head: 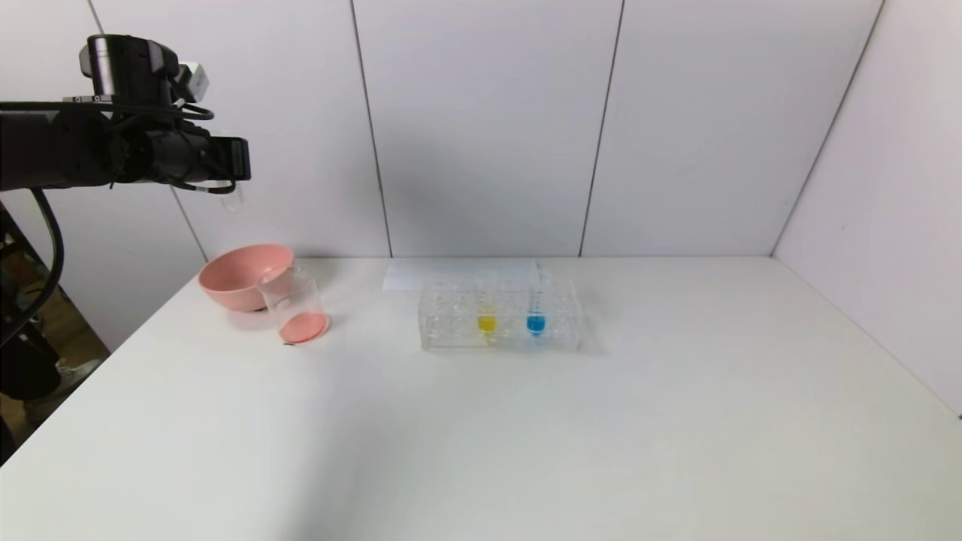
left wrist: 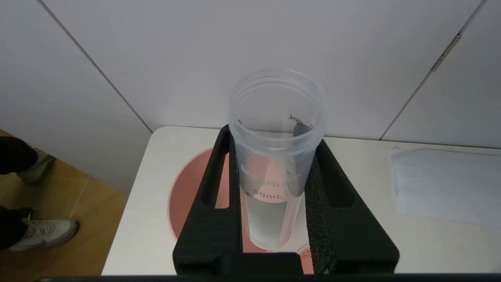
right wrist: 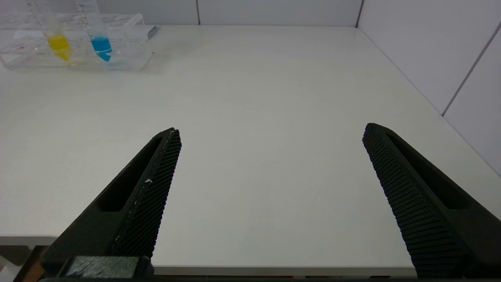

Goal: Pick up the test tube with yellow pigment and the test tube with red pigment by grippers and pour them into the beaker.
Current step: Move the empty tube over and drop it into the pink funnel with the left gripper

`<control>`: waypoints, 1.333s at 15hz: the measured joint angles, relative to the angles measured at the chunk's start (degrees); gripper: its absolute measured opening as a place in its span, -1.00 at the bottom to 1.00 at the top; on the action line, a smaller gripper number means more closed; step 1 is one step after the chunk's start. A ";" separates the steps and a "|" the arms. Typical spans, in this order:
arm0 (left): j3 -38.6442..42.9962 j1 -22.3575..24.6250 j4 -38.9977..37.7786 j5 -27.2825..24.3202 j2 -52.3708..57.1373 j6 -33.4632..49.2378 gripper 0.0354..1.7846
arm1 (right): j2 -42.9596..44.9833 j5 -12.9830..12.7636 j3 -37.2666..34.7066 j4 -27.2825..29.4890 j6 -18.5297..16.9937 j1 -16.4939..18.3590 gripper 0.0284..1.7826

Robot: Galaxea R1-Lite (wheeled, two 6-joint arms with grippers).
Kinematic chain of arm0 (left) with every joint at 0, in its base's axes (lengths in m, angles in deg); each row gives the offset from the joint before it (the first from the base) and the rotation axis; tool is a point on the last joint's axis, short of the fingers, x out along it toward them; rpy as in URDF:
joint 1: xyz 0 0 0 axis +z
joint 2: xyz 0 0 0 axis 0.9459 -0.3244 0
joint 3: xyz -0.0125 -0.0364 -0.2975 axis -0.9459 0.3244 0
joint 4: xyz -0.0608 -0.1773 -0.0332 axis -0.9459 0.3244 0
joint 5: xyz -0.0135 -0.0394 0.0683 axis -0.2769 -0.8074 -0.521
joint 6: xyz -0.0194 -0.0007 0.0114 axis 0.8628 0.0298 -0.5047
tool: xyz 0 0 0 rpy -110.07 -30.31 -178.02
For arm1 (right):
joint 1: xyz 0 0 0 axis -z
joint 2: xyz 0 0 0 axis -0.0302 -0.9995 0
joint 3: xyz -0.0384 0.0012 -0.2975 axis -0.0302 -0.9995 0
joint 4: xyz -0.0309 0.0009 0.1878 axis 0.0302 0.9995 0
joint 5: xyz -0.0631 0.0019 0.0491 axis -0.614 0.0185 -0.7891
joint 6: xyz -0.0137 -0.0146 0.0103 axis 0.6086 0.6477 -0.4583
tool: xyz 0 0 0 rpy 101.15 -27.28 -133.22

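red tube empty, clamped tight in L gripper, high over pink bowl | beaker holds red, beside bowl | next: lower to pink bowl, let go | yellow tube in rack | R gripper wide open, empty | white table, panel walls

Pretty bright, even light from overhead, no harsh glare. The flat white tabletop carries only soft shadows beside the round pink plastic bowl and clear plastic tube rack. Distant stuff looks slightly soft.
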 joint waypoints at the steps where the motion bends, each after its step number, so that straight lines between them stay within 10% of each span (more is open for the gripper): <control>1: 0.76 0.33 0.05 0.00 0.13 0.91 -0.51 | 0.00 0.00 0.00 0.00 0.00 0.00 0.91; 20: 3.62 7.61 -12.12 -0.66 -10.18 7.23 -0.51 | 0.00 0.00 -0.02 0.00 0.00 -0.02 0.91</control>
